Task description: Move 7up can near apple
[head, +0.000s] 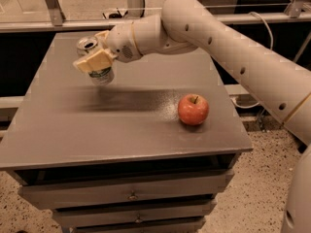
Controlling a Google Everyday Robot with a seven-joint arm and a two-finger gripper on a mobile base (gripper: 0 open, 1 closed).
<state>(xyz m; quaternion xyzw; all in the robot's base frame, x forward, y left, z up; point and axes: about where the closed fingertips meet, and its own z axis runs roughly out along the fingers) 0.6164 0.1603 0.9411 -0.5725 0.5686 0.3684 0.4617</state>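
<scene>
Pincer (pixel 95 52) clamps 7up can (pixel 102 75), far-L.

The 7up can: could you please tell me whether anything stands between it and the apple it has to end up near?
Nothing visible does. The pincer holds the can over the table's far left part, the apple sits to the right and nearer the front, and only bare tabletop lies between them.
</scene>
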